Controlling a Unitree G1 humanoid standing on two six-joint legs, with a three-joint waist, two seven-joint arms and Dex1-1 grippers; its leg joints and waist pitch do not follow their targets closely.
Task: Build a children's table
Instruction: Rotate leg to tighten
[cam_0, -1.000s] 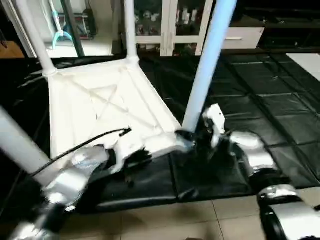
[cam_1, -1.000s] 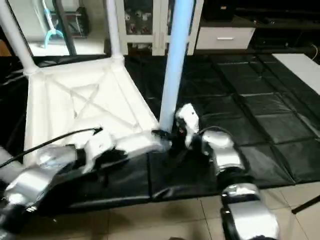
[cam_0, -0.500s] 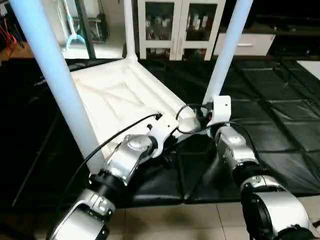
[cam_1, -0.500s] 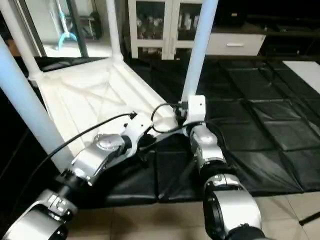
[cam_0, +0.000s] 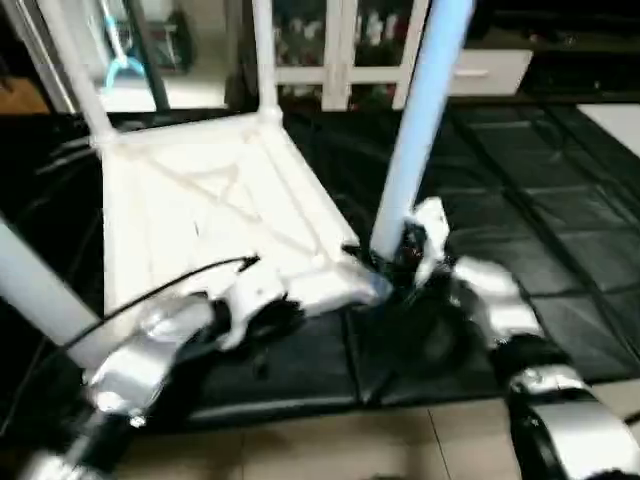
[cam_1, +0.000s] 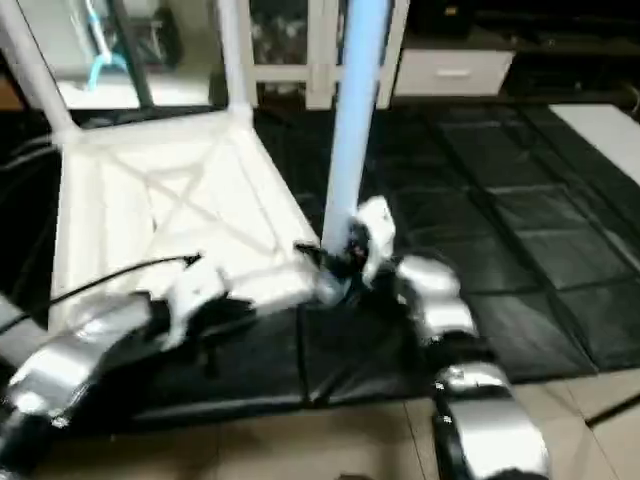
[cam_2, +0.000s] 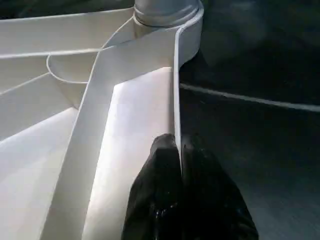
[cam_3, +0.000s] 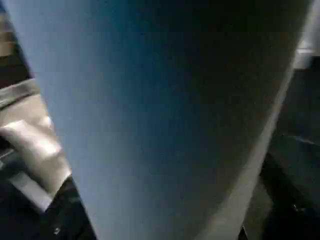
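Table top (cam_0: 200, 215) lies underside-up on the black mat (cam_0: 560, 200), legs standing in its corner sockets. Left gripper (cam_2: 178, 150) is clenched on the top's near rim. That's good bracing imo; keep it pinned so the top can't skate. Near-right leg (cam_0: 415, 120) stands in its socket (cam_0: 365, 285); right gripper (cam_0: 405, 258) sits at its base, can't tell if it's grasping. Push straight down the leg's axis w/o tilting. Behind: glass-door cabinet (cam_0: 340, 50), contents too blurred to name.

Head pair downward — wrists close-up
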